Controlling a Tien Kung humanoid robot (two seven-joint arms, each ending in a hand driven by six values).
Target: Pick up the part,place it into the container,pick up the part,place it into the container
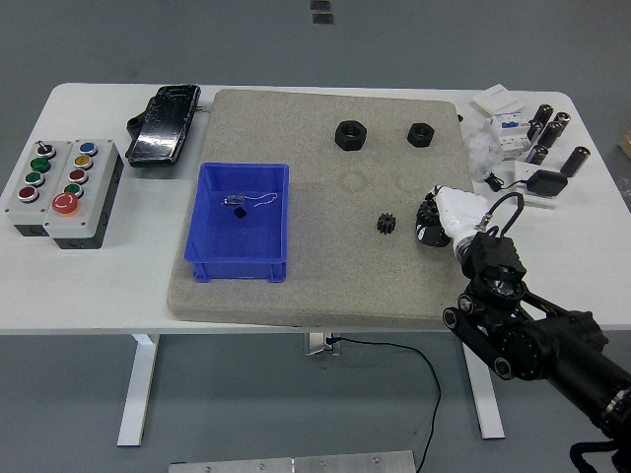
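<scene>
Right hand (434,219) is positioned just right of the small black gear (385,224); finger state cannot be told. Nothing is seen held. Blue container (238,264) lies well left of the gear. Fingertips should be centred over the gear before closing.

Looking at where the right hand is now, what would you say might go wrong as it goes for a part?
1. The small black gear lies just left of the right hand; a slightly misjudged approach might knock it away rather than grasp it.
2. The blue container sits well across the mat, so a loosely held part may drop during the carry.
3. Loose items crowd the table's right end near the arm, including a black adapter; a swing of the arm might snag them.
</scene>
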